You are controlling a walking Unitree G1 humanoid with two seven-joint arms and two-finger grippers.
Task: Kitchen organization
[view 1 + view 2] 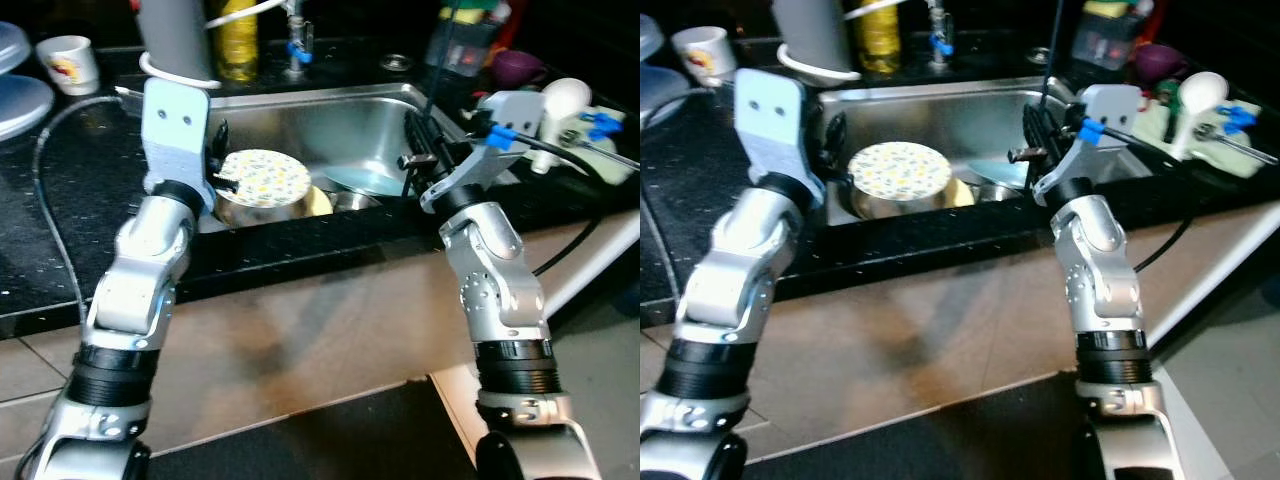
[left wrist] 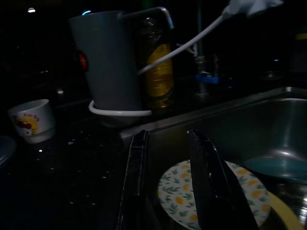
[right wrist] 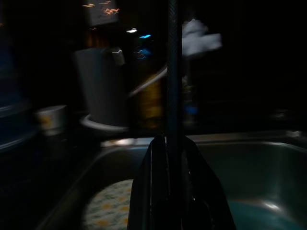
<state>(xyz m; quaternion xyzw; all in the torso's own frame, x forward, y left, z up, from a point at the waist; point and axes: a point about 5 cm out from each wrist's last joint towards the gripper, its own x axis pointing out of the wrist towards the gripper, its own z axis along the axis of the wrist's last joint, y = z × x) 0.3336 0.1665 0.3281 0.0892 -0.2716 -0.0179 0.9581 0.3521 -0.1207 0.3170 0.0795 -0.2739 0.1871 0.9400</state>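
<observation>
sink [image 1: 330, 125], stainless, set in a black counter [image 1: 60, 240]; the landmark for every entry below.

floral plate [image 1: 264, 177]: inside the sink at its left end, lying flat on a steel pot [image 1: 250, 210] like a lid. a yellow item shows just beside the pot, partly hidden. teal bowl [image 1: 365, 181]: inside the sink toward its right end, low on the floor of the basin.

left gripper [image 2: 165, 187]: at the sink's left rim, fingers parted by a narrow gap, nothing between them, poised well above the counter by the floral plate's left side.

right gripper [image 1: 425, 150]: at the sink's right rim, fingers closed together on a thin dark rod [image 3: 172, 72] that rises straight up past the sink; what the rod belongs to cannot be told.

progress, as a judgement: early. dishes lie in the basin, nothing from it is set out on the counter, and the plate is not yet grasped.

surroundings: grey jug [image 2: 108, 62] and yellow bottle [image 1: 238, 40] behind the sink's left back corner; white tap hose [image 2: 187, 45] arching over; printed mug [image 1: 70, 62] and stacked plates [image 1: 20, 90] well left of the sink; white ladle [image 1: 560, 105], purple item and containers right of it.

obstructions, as a judgement: the sink's left wall is well below the left gripper, leaving it free; the held rod occupies the right.
</observation>
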